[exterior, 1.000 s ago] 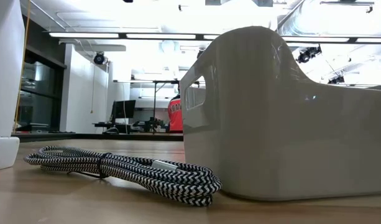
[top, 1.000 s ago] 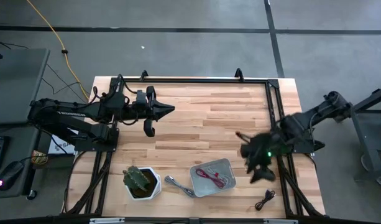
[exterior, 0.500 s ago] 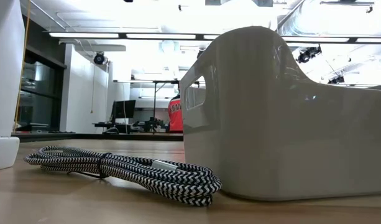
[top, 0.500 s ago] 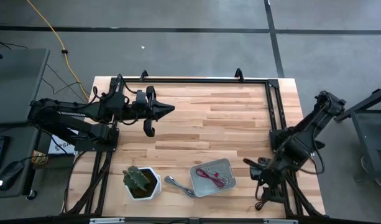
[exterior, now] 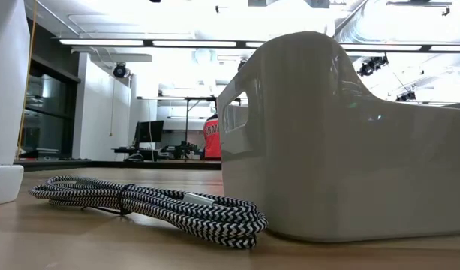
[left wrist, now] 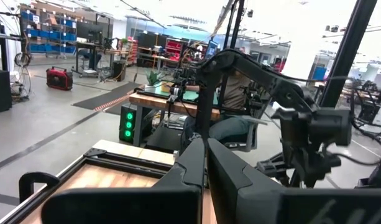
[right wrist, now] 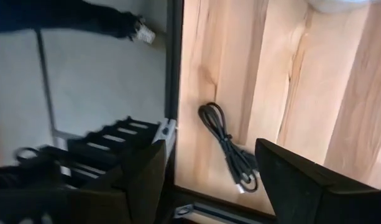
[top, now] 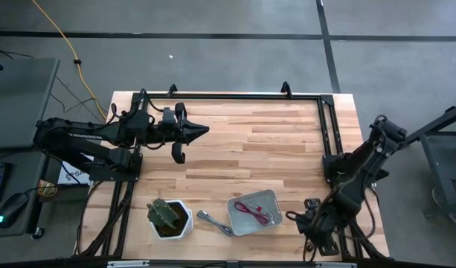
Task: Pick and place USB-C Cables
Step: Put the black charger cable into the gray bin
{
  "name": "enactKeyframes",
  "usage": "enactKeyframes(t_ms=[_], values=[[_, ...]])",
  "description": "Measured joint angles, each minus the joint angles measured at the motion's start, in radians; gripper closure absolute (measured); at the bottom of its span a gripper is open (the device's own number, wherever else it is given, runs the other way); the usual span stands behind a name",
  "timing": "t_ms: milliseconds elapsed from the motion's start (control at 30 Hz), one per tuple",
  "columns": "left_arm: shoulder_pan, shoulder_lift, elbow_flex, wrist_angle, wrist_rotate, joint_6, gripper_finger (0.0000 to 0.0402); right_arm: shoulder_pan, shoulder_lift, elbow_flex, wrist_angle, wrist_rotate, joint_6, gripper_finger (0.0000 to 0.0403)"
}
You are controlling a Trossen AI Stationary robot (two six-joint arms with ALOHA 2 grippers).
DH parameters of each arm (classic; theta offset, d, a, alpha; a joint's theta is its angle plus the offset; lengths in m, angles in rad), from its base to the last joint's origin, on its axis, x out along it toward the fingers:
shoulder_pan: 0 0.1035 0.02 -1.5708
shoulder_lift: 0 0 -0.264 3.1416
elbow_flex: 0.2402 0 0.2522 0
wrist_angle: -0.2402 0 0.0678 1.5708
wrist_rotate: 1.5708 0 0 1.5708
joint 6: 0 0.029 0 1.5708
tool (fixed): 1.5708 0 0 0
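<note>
Bin [top: 266, 199] holds maroon cable [top: 251, 211] | right fingers [right wrist: 302, 180] wide over black cable [right wrist: 227, 146] | left fingers [left wrist: 230, 171] narrow

1. A wooden table [top: 257, 141] with a black frame along its edges serves as the landmark.
2. A white pot [top: 170, 220] holding a small green cactus [top: 164, 211] stands on the table's near left part.
3. A yellow cord [top: 64, 41] runs over the grey floor beyond the table's far left corner.
4. A computer mouse [top: 13, 205] lies on a desk left of the table.
</note>
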Motion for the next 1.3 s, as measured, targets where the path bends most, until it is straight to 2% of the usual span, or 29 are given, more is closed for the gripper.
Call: enactKeyframes(t_ms=[400,633,1000,1300], values=[[0.000,0.000,0.000,0.020,0.000,0.000,0.0401,0.080,0.112,-0.012,0.007,0.000,-0.105,0.0164],[0.000,0.000,0.000,0.026,0.000,0.000,0.0401,0.129,0.113,-0.181,0.196,-0.074,-0.055,0.0164],[0.000,0.000,0.000,0.063,0.000,0.000,0.0401,0.136,0.111,-0.369,0.366,0.004,-0.041,0.0164],[0.000,0.000,0.000,0.065,-0.008,0.000,0.0402,0.136,0.110,-0.429,0.430,0.037,-0.039,0.0164]])
